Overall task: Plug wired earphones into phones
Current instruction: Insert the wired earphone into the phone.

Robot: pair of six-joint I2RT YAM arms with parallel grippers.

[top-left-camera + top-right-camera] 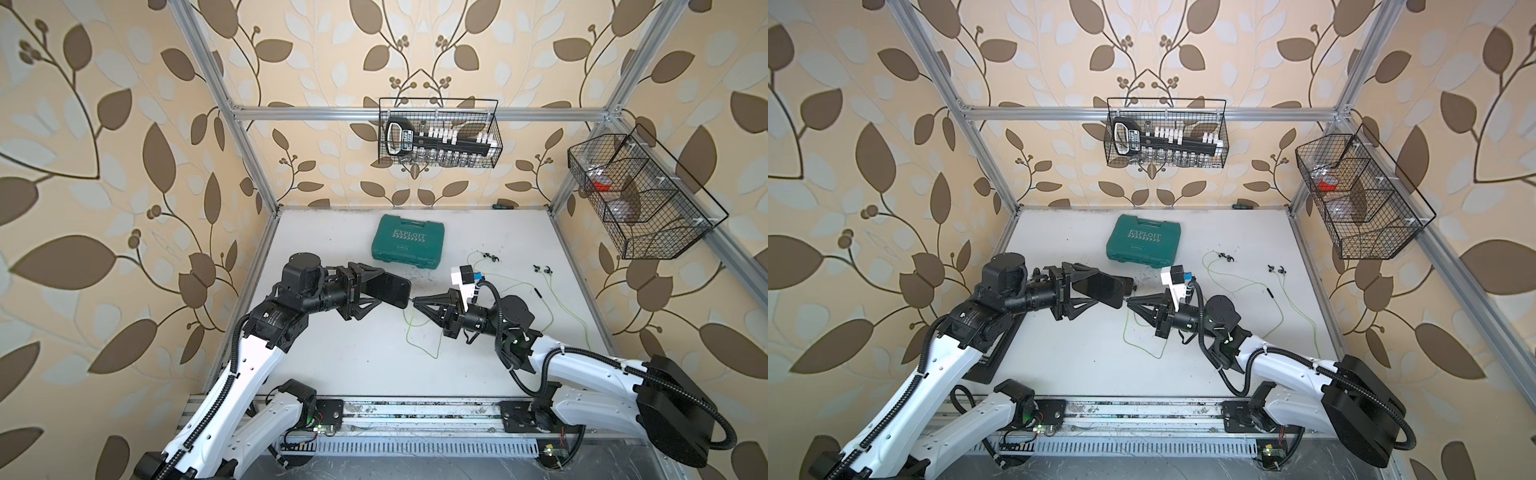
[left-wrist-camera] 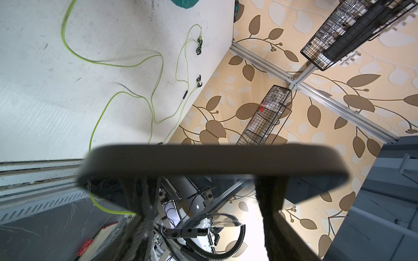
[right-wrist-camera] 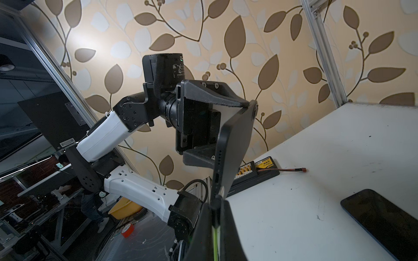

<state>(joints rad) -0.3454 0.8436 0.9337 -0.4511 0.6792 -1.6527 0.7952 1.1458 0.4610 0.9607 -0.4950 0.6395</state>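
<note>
Your right gripper (image 1: 415,302) is pinched on the black plug (image 3: 216,201), its green cable (image 1: 407,332) hanging beneath. The plug tip sits at the bottom edge of the phone (image 1: 395,291), clamped in your left gripper (image 1: 380,289). Beyond the right gripper, the second earphones (image 1: 541,269) lie loose.

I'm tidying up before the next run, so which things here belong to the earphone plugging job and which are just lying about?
In the job: phone in the left gripper, second phone flat on the table, earphones pinched by the right gripper, spare earphones on the table.
Lying about: green tool case, black box with yellow label, two wire baskets.
</note>
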